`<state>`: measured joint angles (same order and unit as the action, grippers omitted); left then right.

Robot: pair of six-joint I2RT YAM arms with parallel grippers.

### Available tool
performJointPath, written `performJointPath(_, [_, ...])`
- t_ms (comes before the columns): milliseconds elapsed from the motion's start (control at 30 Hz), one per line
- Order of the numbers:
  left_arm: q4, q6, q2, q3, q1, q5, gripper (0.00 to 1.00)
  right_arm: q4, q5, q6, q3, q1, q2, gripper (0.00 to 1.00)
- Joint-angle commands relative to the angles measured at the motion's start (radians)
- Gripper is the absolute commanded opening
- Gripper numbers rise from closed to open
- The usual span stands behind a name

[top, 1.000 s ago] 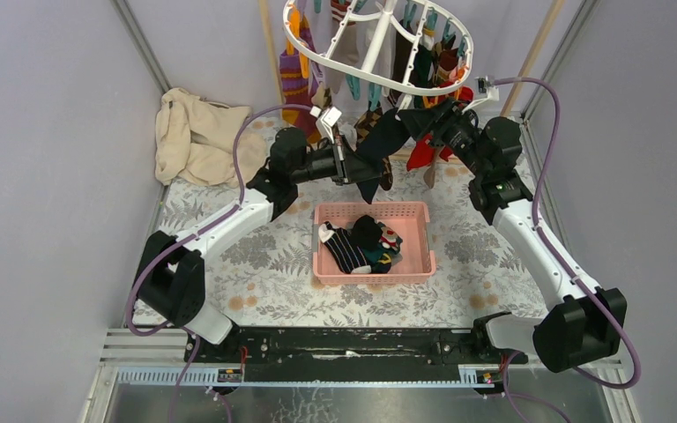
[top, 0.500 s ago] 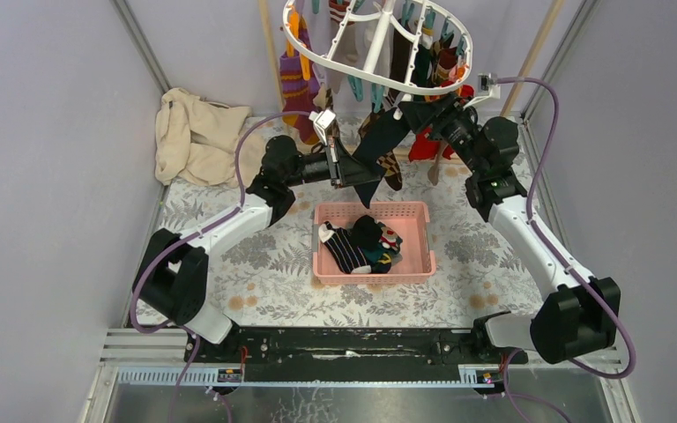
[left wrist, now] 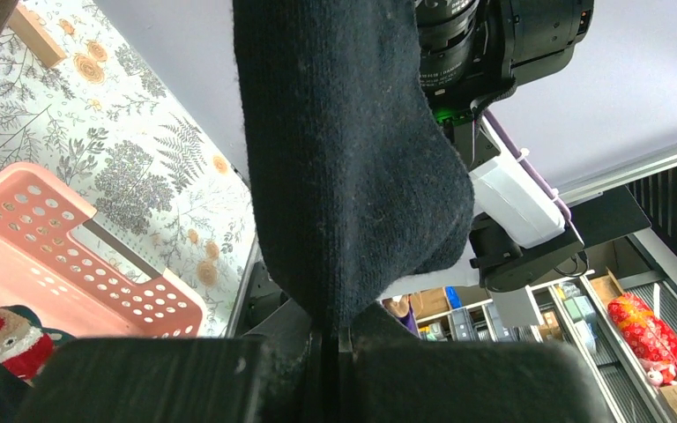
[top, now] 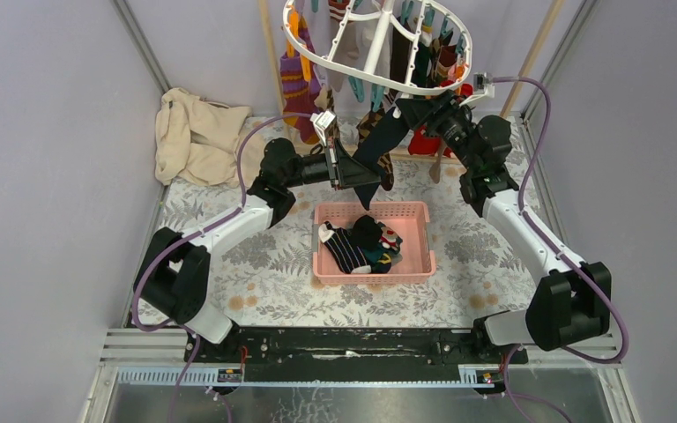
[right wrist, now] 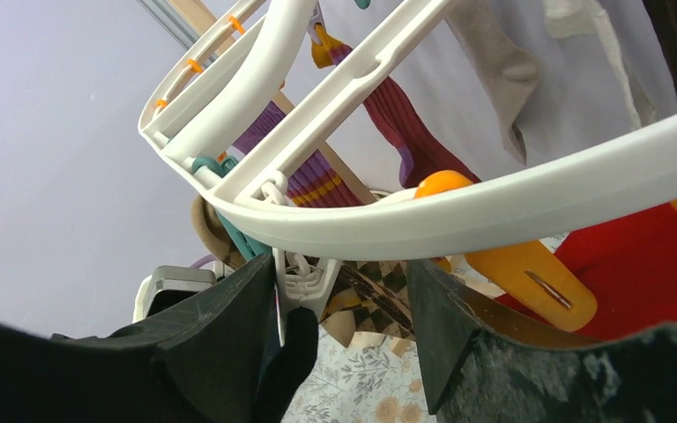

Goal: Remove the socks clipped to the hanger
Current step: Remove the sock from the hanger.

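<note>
Beneath the rim of the white hanger (right wrist: 529,207), two robot arms work one black sock (left wrist: 344,150) between them. The left gripper (left wrist: 333,339) is clamped tight on the sock's lower end, its fingers pressed together with the knit pinched between them. It holds the fabric drawn down and away from the rack, near the far side of the pink basket (top: 405,210). That pull looks meant to keep the sock taut so it comes away cleanly once freed.

The right gripper (right wrist: 339,282) is raised to the rim with its jaws standing apart and nothing in them. They straddle the white clip (right wrist: 300,282) from which the black sock hangs, one finger close against the clip and the other well clear of it. By my reading it is lined up to squeeze that clip open, a step not yet done, since the sock's top runs up to the clip.

Several socks (top: 357,245) lie in the basket, which sits on the patterned table (top: 264,264) below the work, likely so that released ones can drop in. Others hang from the rack, among them a purple striped sock (top: 295,75), a red sock (right wrist: 652,264) and a brown argyle sock (right wrist: 370,295) just behind the clip. Much of the rack is yet to be cleared.
</note>
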<state>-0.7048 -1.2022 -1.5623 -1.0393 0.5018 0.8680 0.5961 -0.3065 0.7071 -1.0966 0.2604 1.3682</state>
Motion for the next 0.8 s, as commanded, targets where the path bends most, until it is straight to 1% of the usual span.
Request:
performJointPath(0, [-0.058, -0.008, -0.009, 0.010, -0.009, 0.022, 0.00, 0.094, 0.009, 0.018, -0.028, -0.007, 0.010, 0.63])
performJointPath(200, [-0.026, 0.015, -0.010, 0.009, -0.009, 0.015, 0.00, 0.124, 0.020, 0.037, -0.030, -0.007, 0.022, 0.62])
performJointPath(300, [-0.007, 0.029, -0.008, 0.009, -0.009, 0.009, 0.00, 0.143, 0.028, 0.052, -0.026, -0.007, 0.024, 0.68])
performJointPath(400, [-0.004, 0.033, -0.010, 0.010, -0.009, 0.008, 0.00, 0.159, 0.034, 0.063, -0.027, -0.007, 0.030, 0.69])
performJointPath(667, [-0.002, 0.038, -0.013, 0.015, -0.010, 0.003, 0.00, 0.181, 0.050, 0.079, -0.026, -0.007, 0.037, 0.58])
performJointPath(767, [-0.002, 0.038, -0.016, 0.017, -0.009, 0.002, 0.00, 0.185, 0.051, 0.079, -0.027, -0.007, 0.037, 0.52])
